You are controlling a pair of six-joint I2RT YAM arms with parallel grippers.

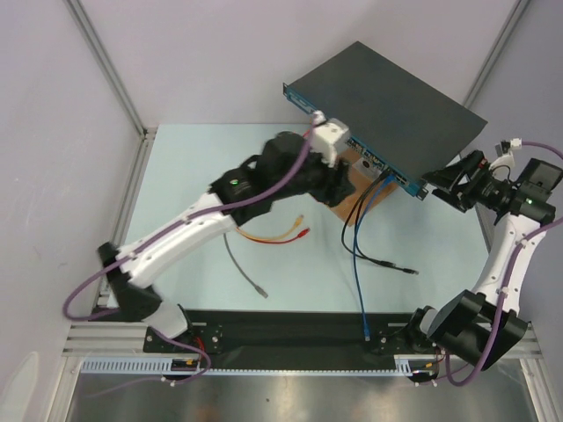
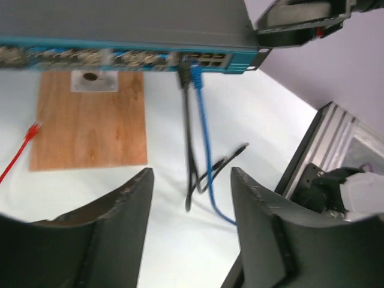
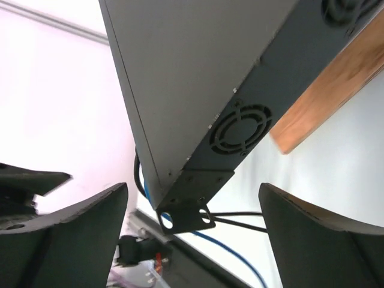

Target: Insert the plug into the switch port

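Black metal, flat and rectangular, the switch [image 1: 396, 97] is sitting well above a wooden board [image 2: 90, 120], its narrow blue front face [image 2: 120, 57] turned toward the left arm.

Two leads are sitting in neighbouring sockets near the right end of that face: a black plug [image 2: 183, 72] and, just beside it, a blue plug [image 2: 195, 75]. Both are showing as seated, and their cables are hanging down and trailing away in front of the switch.

The left gripper [image 2: 192, 174] is hovering in front of the switch face, fingers spread wide and gripping nothing. The right gripper [image 3: 193, 189] is standing at the switch's right end, by the fan vent [image 3: 240, 129]. Its fingers are also wide apart, straddling that corner, and no contact is showing.

A red cable [image 2: 18, 153] and a grey cable [image 1: 242, 268] are lying loose, well in front of the switch.

Assessment: with both hands empty and two plugs in their sockets, the insertion is looking only partly done. Which plug is the one the task means is not determinable. Depth of seating is not verifiable from these views. What comes next is taking the left gripper to a loose cable without snagging the hanging cables.
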